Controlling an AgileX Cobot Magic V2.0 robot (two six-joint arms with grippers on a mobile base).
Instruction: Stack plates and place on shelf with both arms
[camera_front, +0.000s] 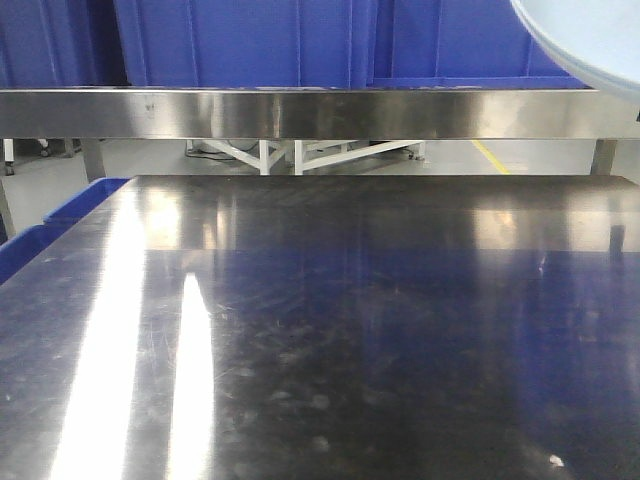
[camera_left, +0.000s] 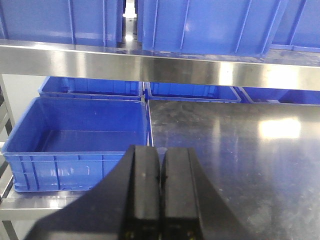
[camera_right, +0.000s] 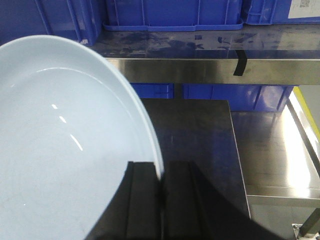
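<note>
My right gripper (camera_right: 161, 172) is shut on the rim of a large pale white plate (camera_right: 60, 150), which fills the left half of the right wrist view and is held up off the dark tabletop (camera_right: 195, 130). The same plate (camera_front: 590, 40) pokes into the top right corner of the front view, in front of the shelf rail (camera_front: 300, 112). My left gripper (camera_left: 160, 155) is shut with nothing between its black fingers, above the left edge of the tabletop (camera_left: 235, 145). The steel shelf rail (camera_left: 160, 65) runs across ahead of it. I see only one plate.
Blue crates (camera_left: 205, 25) stand on the shelf tier above the rail. An open blue crate (camera_left: 75, 135) sits left of the tabletop, with more behind it. A strip of black tape (camera_right: 240, 62) marks the shelf rail. A lower steel surface (camera_right: 270, 150) lies right of the tabletop.
</note>
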